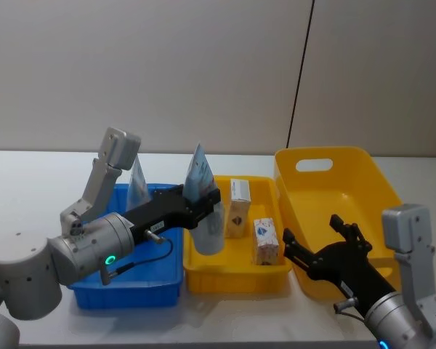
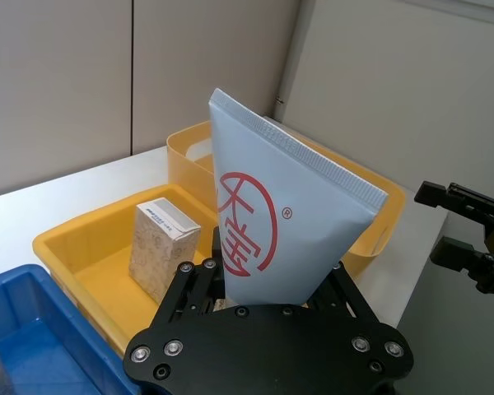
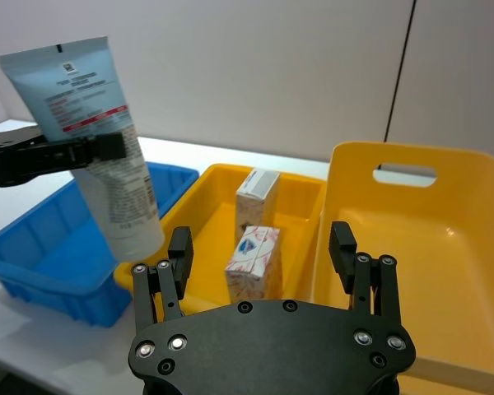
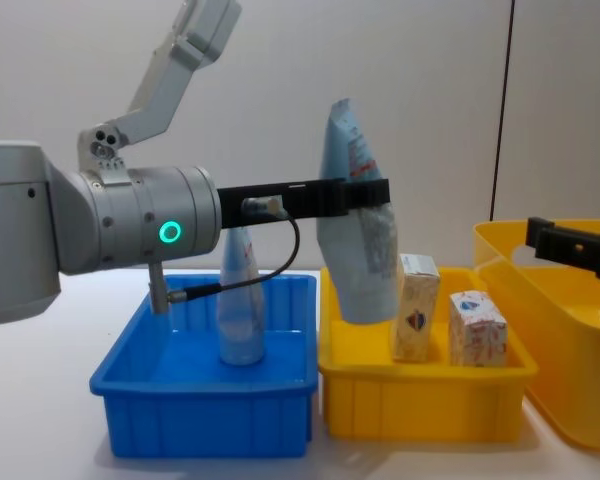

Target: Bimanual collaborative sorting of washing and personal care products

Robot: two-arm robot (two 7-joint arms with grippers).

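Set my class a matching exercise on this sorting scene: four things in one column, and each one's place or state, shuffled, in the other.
Column one
1. Red-marked pouch
2. Second pouch
3. Cardboard boxes
4. Right tool

Column two
A. Standing in the blue bin
B. Open, holding nothing
C. Clamped in the left tool
D. Standing in the small yellow bin

Pairs: 1-C, 2-A, 3-D, 4-B
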